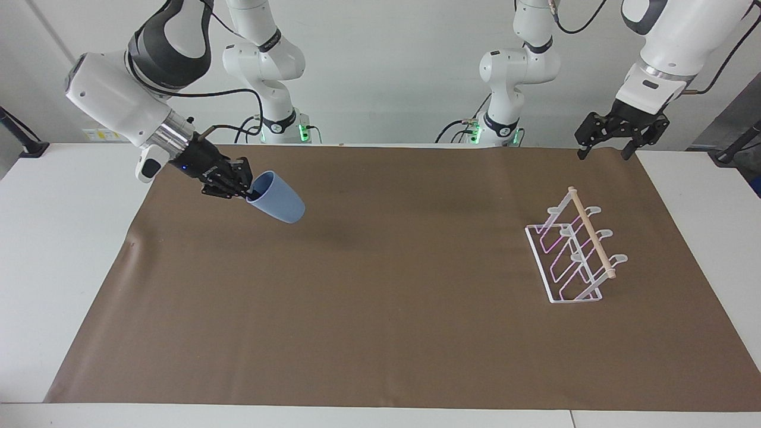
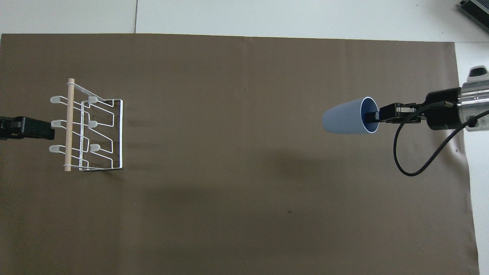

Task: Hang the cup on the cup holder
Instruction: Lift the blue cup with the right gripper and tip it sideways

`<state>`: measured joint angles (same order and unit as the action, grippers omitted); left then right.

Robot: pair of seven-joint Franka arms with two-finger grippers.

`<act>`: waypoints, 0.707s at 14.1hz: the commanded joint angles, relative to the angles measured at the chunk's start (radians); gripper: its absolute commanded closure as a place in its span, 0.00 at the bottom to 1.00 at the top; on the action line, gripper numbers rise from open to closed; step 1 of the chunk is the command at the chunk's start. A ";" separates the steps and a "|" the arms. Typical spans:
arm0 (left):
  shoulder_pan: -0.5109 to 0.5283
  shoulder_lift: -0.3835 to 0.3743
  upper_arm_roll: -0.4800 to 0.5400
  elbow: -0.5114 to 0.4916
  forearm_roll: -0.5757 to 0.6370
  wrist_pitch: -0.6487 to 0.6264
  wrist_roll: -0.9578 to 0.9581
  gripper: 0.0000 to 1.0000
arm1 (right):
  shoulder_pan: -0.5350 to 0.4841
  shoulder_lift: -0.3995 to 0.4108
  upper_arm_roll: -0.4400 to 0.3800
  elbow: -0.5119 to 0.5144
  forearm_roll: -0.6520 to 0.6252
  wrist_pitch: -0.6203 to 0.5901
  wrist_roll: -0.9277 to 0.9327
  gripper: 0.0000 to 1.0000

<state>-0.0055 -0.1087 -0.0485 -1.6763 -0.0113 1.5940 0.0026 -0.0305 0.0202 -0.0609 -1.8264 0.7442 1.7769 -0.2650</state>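
My right gripper (image 1: 248, 189) (image 2: 372, 115) is shut on the rim of the light-blue cup (image 1: 277, 201) (image 2: 345, 116) and holds it in the air over the brown mat, tilted with its base toward the left arm's end. The white wire cup holder (image 1: 572, 252) (image 2: 88, 126), with a wooden dowel along its top, stands on the mat at the left arm's end. My left gripper (image 1: 612, 145) hangs open high above the mat, at the holder's end; only its tip (image 2: 26, 128) shows in the overhead view.
The brown mat (image 1: 380, 297) (image 2: 229, 191) covers most of the white table (image 1: 59, 238). A black cable (image 2: 405, 152) loops from the right wrist.
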 commanded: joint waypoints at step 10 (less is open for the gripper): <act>0.056 -0.155 0.004 -0.314 -0.275 0.257 -0.163 0.00 | 0.052 -0.055 0.003 -0.200 0.536 -0.099 0.164 1.00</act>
<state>0.0212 -0.1503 -0.0452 -1.8022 -0.1713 1.7257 -0.1018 0.0095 -0.0081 -0.0585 -1.9804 1.2165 1.6575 -0.1301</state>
